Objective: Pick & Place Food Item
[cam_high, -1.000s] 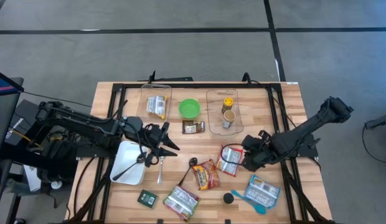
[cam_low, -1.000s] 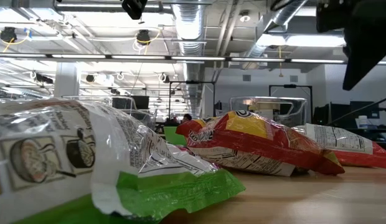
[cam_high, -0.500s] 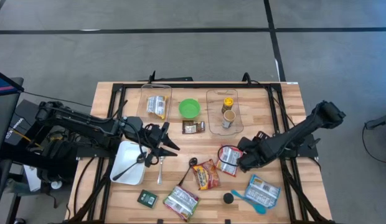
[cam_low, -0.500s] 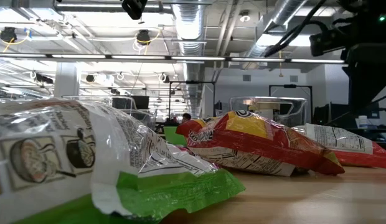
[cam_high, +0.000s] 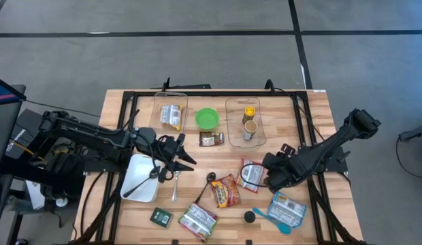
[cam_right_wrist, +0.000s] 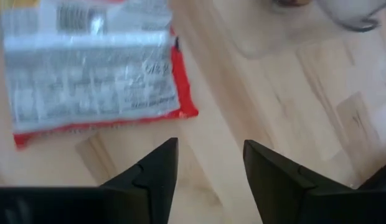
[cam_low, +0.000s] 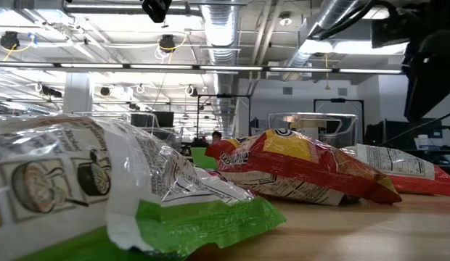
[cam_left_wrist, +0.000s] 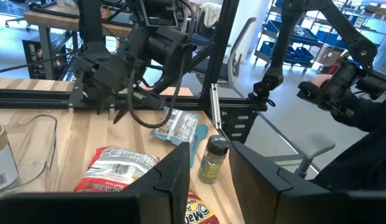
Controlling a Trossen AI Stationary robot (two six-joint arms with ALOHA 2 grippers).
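Seen from above: wooden table [cam_high: 313, 109] framed in black rails; left gripper [cam_high: 178, 158] hanging over the table's left half, just beside a white square dish [cam_high: 137, 171] holding a dark spoon; whether those fingers are spread or pressed together, impossible to tell here. Right gripper [cam_high: 269, 178] low over the right half, at the edge of a red-bordered food packet [cam_high: 250, 173] lying flat on the wood, well short of the two clear trays [cam_high: 231, 124] and the green bowl [cam_high: 207, 118] at the far side; a red-and-yellow noodle pack [cam_high: 225, 191], a green-and-white bag [cam_high: 197, 220] and a blue-and-white pouch [cam_high: 287, 207] near the front edge.

At table height: green-and-white bag [cam_low: 101, 188] filling the foreground; red-and-yellow noodle pack [cam_low: 297, 170] behind it; dark arm hardware at the upper right corner.

Left wrist: own fingers [cam_left_wrist: 168, 180] apart with a narrow gap, pinching nothing; a small jar [cam_left_wrist: 213, 159] and the right arm farther off.

Right wrist: fingers [cam_right_wrist: 152, 168] spread and empty above bare wood; red-bordered food packet [cam_right_wrist: 93, 68] just beyond the tips, not between them.
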